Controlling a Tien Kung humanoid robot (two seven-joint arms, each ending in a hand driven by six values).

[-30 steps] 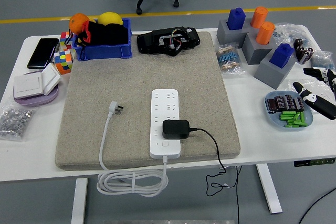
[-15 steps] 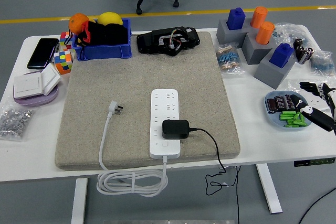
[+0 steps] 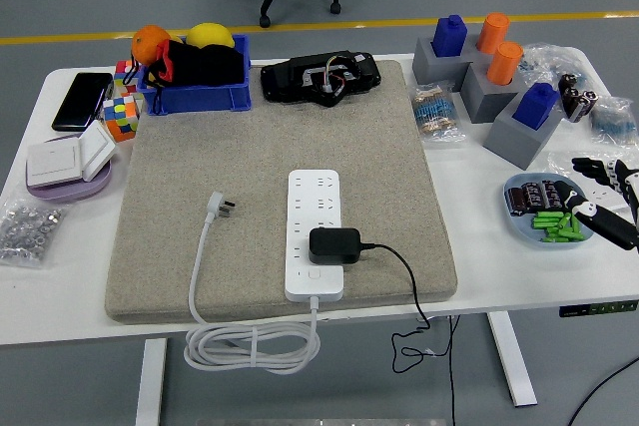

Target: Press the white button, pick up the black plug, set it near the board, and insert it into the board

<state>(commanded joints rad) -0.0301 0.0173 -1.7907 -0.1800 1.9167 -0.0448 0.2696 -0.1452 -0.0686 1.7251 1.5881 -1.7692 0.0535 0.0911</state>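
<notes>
Plug adapter (image 3: 334, 244), black, sits seated in the white power strip (image 3: 316, 234) on the grey felt mat (image 3: 280, 147), one socket row up from the strip's near end. Its black cable (image 3: 407, 281) runs off toward 4 o'clock, over the mat edge and down past the white table (image 3: 479, 276) front. White button (image 3: 315, 274) lies on the strip just at 6 o'clock from the adapter, uncovered. Strip's own white cord (image 3: 205, 256) loops off the table's near edge, its white wall plug (image 3: 219, 208) lying loose on the mat at 9 o'clock from the strip.

Right hand (image 3: 602, 199) shows only at the frame's right edge, at 3 o'clock from the strip and well apart from it, beside the blue dish (image 3: 519, 214) of green batteries (image 3: 557, 226). Fingers extended, loosely spread, holding nothing. Against half a second ago it sits nearly the same, shifted only slightly; a full second back it was higher, so it has come down. Left hand not seen.

Strip, adapter and cable are unchanged across all three moments. Blue bin (image 3: 200, 97) at 11 o'clock, grey blocks (image 3: 489, 92) with blue and orange pegs at 2 o'clock, also unchanged.
</notes>
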